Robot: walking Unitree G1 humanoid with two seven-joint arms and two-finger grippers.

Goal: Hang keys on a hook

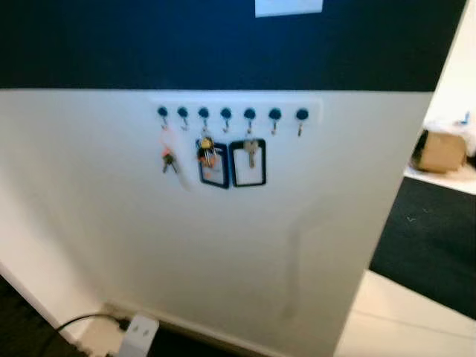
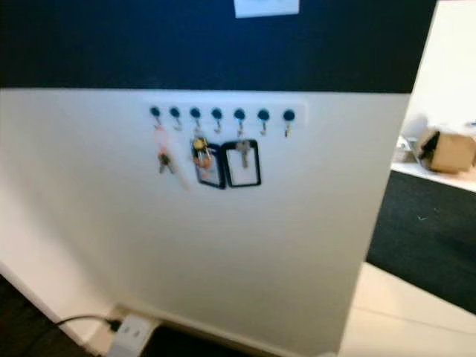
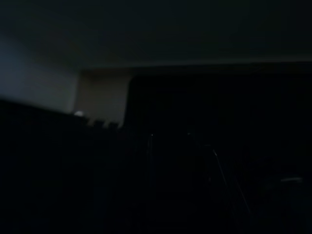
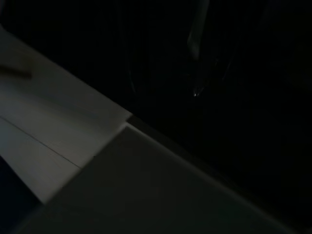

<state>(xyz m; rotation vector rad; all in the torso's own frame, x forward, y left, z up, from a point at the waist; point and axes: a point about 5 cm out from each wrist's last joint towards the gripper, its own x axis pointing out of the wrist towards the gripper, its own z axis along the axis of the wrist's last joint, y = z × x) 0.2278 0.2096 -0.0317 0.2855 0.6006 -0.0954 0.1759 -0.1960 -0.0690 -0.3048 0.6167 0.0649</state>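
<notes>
Lying low at the bottom left of the left eye view, a white power adapter point(image 1: 138, 335) with a black cable point(image 1: 82, 321) is sitting by the skirting, while higher up the white wall point(image 1: 312, 245) a row of blue-knobbed hooks point(image 1: 230, 114) is carrying a bunch of keys point(image 1: 169, 159) at upper left centre, beside two black-framed tags point(image 1: 233, 163), and a cardboard box point(image 1: 440, 151) is showing at the right edge. Both wrist views are looking very dark, the left giving a pale wall patch point(image 3: 100, 100) and the right a light floor strip point(image 4: 58, 122), so I cannot tell how either arm's jaws are standing.
</notes>
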